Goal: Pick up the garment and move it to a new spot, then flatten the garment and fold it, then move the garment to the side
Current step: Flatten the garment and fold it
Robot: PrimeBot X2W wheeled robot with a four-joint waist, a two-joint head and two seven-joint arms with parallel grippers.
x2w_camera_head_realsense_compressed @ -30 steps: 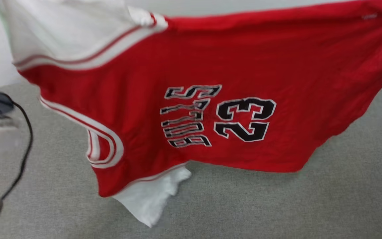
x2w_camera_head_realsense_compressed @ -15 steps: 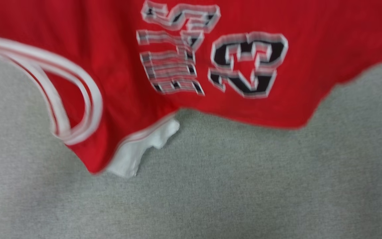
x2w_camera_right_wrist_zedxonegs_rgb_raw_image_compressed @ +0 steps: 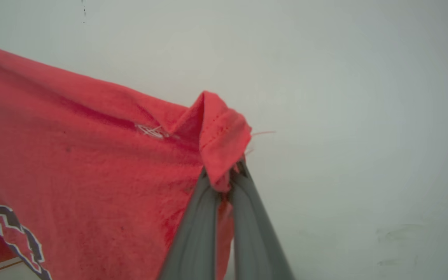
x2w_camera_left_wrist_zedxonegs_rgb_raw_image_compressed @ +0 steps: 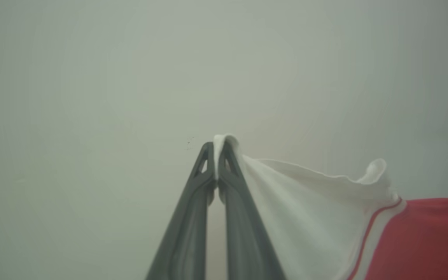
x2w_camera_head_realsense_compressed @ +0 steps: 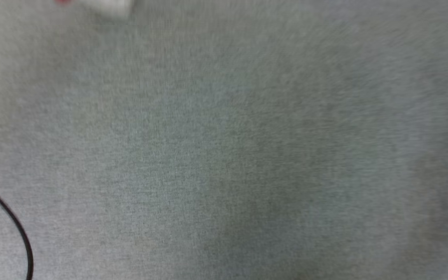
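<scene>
At head view's top edge, garment (x2w_camera_head_realsense_compressed: 109,5) now a sliver, left gripper (x2w_camera_left_wrist_zedxonegs_rgb_raw_image_compressed: 217,151), right gripper (x2w_camera_right_wrist_zedxonegs_rgb_raw_image_compressed: 226,177) pinching it

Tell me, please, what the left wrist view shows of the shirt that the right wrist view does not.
Left wrist view: the left gripper shut on the tip of the white sleeve, beside its red-striped trim. Right wrist view: the right gripper shut on a red corner, and part of the black-and-white lettering. Both: the red garment held up before a pale wall.
</scene>
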